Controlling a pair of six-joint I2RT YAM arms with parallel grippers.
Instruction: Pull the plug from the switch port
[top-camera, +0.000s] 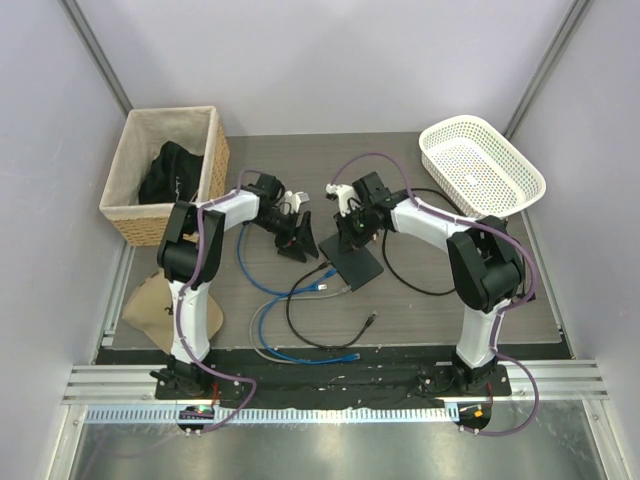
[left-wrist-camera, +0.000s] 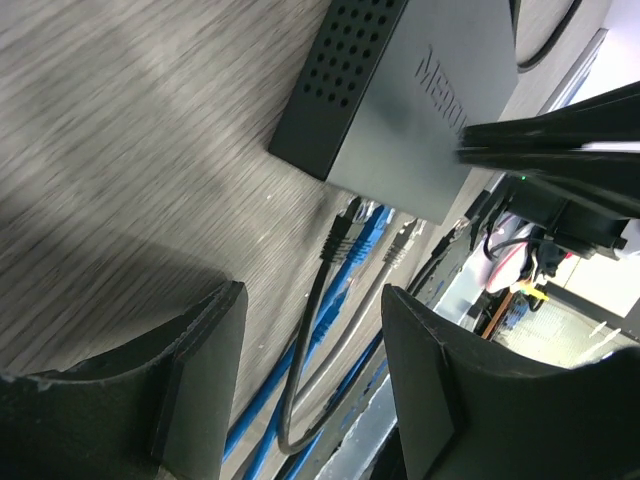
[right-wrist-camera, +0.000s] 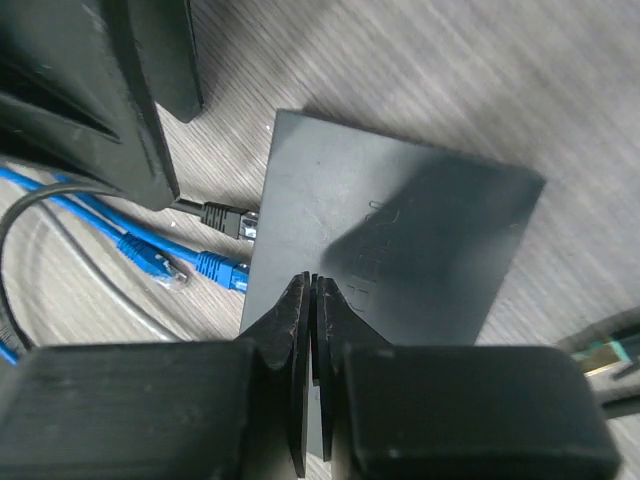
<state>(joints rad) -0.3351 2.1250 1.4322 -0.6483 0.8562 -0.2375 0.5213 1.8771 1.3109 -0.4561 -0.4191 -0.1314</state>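
The switch (top-camera: 357, 265) is a flat black box (right-wrist-camera: 400, 240) lying in the middle of the table. A black plug (right-wrist-camera: 225, 218) sits in a switch port (right-wrist-camera: 247, 224) on its left edge, and a blue plug (right-wrist-camera: 220, 268) touches the same edge below it. My right gripper (right-wrist-camera: 312, 280) is shut with nothing in it, its tips over the switch's top (left-wrist-camera: 400, 110). My left gripper (left-wrist-camera: 312, 300) is open just left of the switch, its jaws facing the black plug (left-wrist-camera: 343, 225), the blue one and a grey plug (left-wrist-camera: 405, 235). It holds nothing.
A wicker basket (top-camera: 165, 185) with dark cloth stands at the back left, and a white plastic basket (top-camera: 480, 165) at the back right. Blue, grey and black cables (top-camera: 310, 340) loop across the table's front. A tan cloth (top-camera: 150, 305) lies at the left edge.
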